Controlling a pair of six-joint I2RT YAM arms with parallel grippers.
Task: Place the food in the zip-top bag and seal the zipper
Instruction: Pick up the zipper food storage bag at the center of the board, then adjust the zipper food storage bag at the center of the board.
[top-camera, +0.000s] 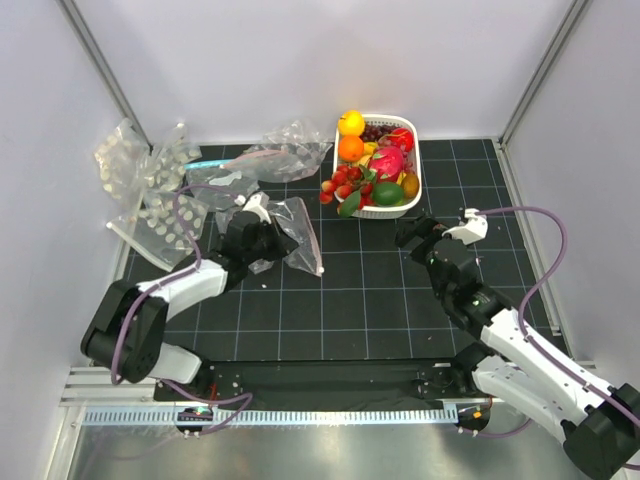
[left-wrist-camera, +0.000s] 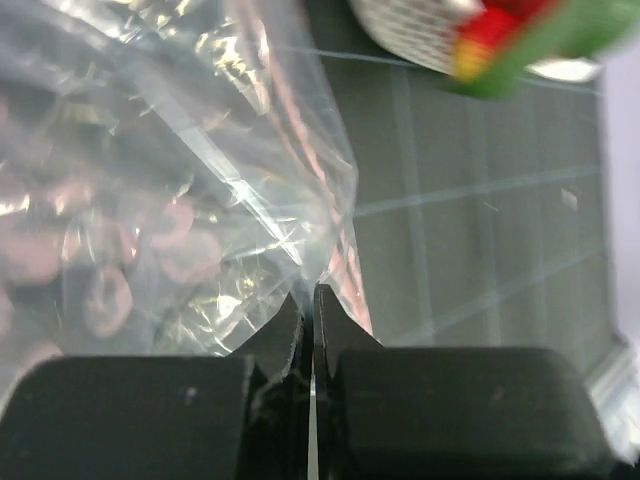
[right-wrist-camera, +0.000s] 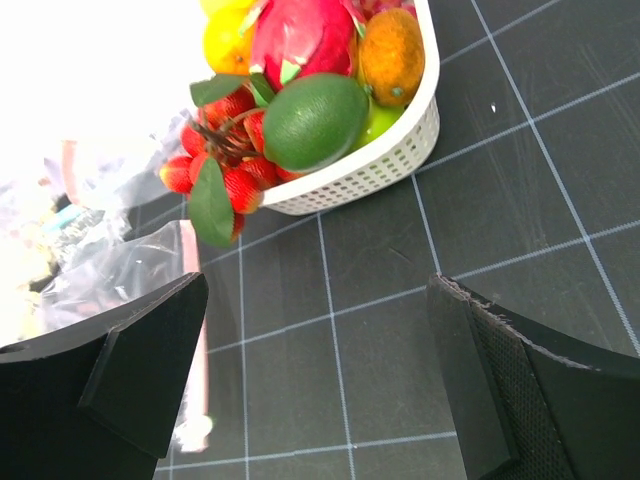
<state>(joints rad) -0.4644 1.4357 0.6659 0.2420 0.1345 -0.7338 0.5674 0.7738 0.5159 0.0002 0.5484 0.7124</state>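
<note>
The zip-top bag (top-camera: 295, 232) lies crumpled on the dark mat, with its pinkish zipper (top-camera: 314, 248) along the right edge. My left gripper (top-camera: 266, 238) is shut on a fold of the bag (left-wrist-camera: 200, 200), next to the pink zipper strip (left-wrist-camera: 345, 262). The food sits in a white basket (top-camera: 414, 185): red strawberries (top-camera: 343, 184) with green leaves at its near left rim, and a pink dragon fruit (top-camera: 388, 160). My right gripper (top-camera: 412, 232) is open and empty, high over the mat in front of the basket. Its view shows the strawberries (right-wrist-camera: 225, 150), the dragon fruit (right-wrist-camera: 300, 35) and the zipper (right-wrist-camera: 195, 330).
The basket (right-wrist-camera: 395, 165) also holds orange and yellow round fruits (top-camera: 351, 135), a green fruit (right-wrist-camera: 313, 120) and dark grapes. Several other clear bags lie at the back left (top-camera: 150, 190) and behind the held bag (top-camera: 285, 150). White walls enclose the mat.
</note>
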